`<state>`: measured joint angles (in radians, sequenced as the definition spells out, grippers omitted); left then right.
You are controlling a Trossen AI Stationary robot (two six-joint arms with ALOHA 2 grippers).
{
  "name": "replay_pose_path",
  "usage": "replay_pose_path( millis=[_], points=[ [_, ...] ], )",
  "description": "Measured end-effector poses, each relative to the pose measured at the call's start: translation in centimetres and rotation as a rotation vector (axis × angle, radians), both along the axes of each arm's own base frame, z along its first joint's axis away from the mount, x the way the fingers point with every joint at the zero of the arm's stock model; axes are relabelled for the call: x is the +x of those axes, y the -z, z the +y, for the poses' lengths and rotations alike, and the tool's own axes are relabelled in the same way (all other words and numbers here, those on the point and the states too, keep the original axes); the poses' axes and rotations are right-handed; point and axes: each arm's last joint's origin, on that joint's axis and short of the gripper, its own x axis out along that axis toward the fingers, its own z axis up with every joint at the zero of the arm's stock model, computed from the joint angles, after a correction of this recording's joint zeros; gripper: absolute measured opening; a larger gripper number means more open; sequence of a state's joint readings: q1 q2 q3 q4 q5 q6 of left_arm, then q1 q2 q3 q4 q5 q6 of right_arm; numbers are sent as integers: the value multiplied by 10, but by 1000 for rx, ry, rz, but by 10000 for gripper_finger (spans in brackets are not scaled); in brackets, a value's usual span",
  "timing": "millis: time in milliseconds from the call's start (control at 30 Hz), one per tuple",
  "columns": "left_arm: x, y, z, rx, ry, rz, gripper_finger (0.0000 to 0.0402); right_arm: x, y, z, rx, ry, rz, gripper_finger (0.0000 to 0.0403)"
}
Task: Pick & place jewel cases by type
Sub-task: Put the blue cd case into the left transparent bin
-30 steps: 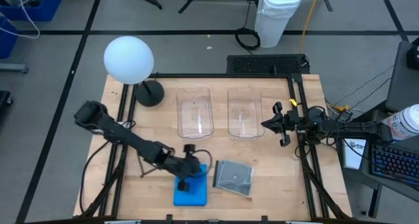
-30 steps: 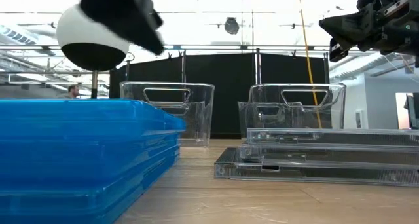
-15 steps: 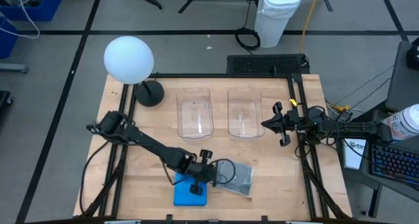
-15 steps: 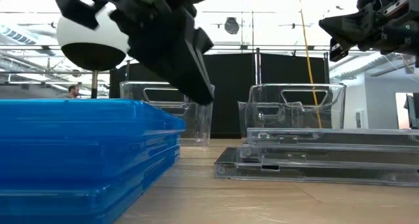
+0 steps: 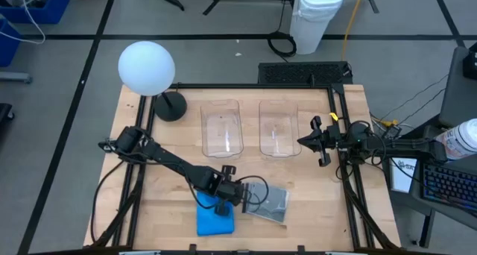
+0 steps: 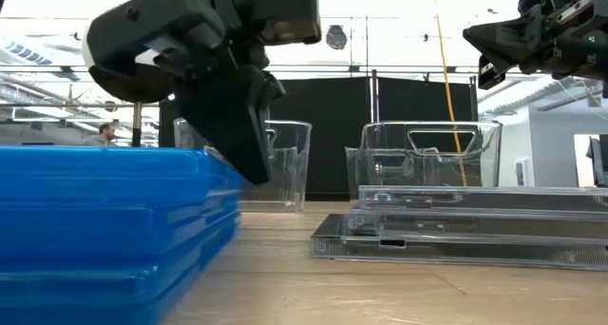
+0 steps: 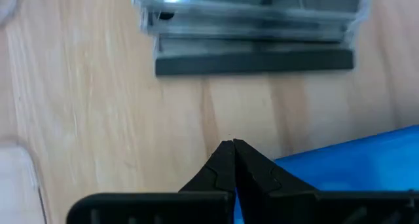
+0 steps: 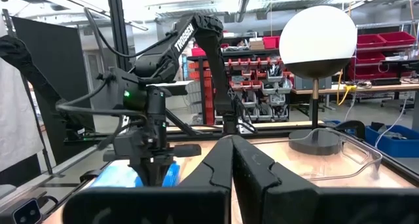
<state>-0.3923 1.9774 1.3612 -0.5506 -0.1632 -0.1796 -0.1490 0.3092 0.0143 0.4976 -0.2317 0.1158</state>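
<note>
A stack of blue jewel cases [image 5: 212, 221] lies flat near the table's front edge, seen close up in the low view [image 6: 104, 230]. To its right lies a stack of grey see-through jewel cases [image 5: 268, 203], also in the left wrist view [image 7: 252, 27]. My left gripper [image 5: 226, 203] is shut and slants down at the blue stack's far right corner, its tips [image 7: 232, 147] low over the wood between the two stacks. My right gripper [image 5: 316, 142] hangs shut above the table's right side, holding nothing. My left gripper's shut fingers come down slanting from the table's far left, beside the blue stack's far edge [image 7: 294, 160] near its right corner. One finger's outer side [image 7: 265, 175] lies along that edge. The stack lies flat on the table. The touch itself does not show plainly.
Two clear deep tubs [image 5: 222, 128] [image 5: 278, 128] stand side by side at the table's far middle. A white globe lamp [image 5: 147, 67] stands at the far left corner. Bare wood [image 5: 171, 210] lies left of the blue stack. A person [image 6: 106, 132] shows far behind the table.
My left gripper has swung from over the blue stack toward the table's right, dropped, and tipped steeper, ending low at the stack's far right corner. It has stayed shut. In the low view the blue stack's right end has drawn slightly toward the table's left.
</note>
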Motion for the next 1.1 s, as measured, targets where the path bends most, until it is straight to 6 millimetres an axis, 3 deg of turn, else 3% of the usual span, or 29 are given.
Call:
replay_pose_path(
  millis=[300,567,900,1100],
  points=[
    [-1,1,0,17,-3,3,5,0,0,0,-1,0,-4,0],
    [-8,-28,-3,-2,16,-72,5,0,0,0,-1,-1,-3,0],
    [-11,-32,1,6,6,-10,3,0,0,0,-1,0,-3,0],
    [8,-53,0,1,-15,61,2,0,-1,-1,4,29,-8,0]
  ],
)
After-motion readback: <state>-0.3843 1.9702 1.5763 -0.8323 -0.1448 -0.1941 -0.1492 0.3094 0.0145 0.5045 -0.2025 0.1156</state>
